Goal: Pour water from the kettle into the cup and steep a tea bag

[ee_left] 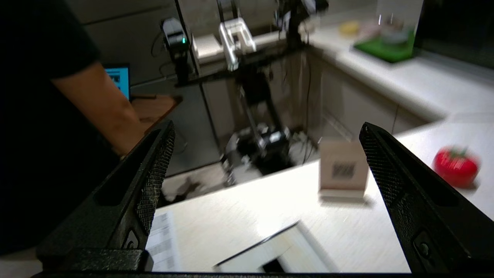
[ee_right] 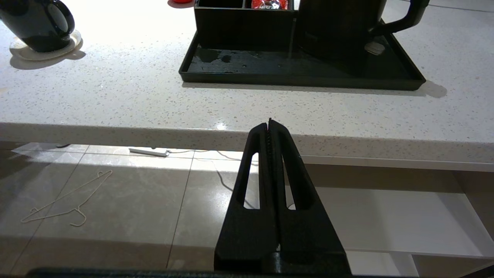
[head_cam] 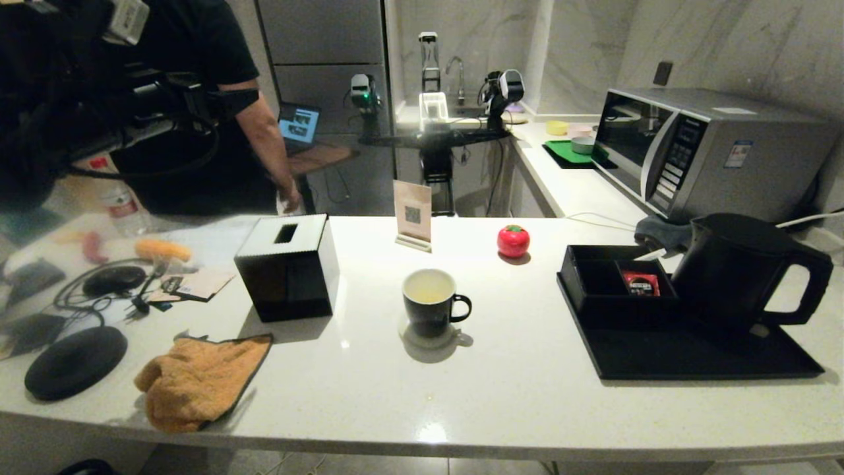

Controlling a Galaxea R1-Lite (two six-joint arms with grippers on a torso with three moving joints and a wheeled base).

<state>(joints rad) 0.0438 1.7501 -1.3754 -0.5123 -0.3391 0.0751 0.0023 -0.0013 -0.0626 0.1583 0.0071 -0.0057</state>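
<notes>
The cup [head_cam: 428, 302], a black mug with a white inside, stands on a coaster mid-counter and holds pale yellowish water [head_cam: 428, 288]. It also shows in the right wrist view as the cup [ee_right: 36, 23]. The black kettle [head_cam: 732, 270] stands upright on the black tray [head_cam: 692, 359] at the right, handle pointing right. The tea bag is out of view. My left gripper [ee_left: 267, 124] hangs open and empty, high over the tissue box, left of the cup. My right gripper [ee_right: 269, 120] is shut on nothing, low before the counter's front edge, facing the kettle [ee_right: 335, 27].
A black tissue box [head_cam: 287, 267] stands left of the cup, with an orange cloth [head_cam: 198, 379] in front of it. Behind the cup are a QR sign [head_cam: 413, 214] and a red tomato-shaped object [head_cam: 513, 241]. A red packet [head_cam: 639, 282] lies in the tray's compartment. A person [head_cam: 217, 79] stands at far left.
</notes>
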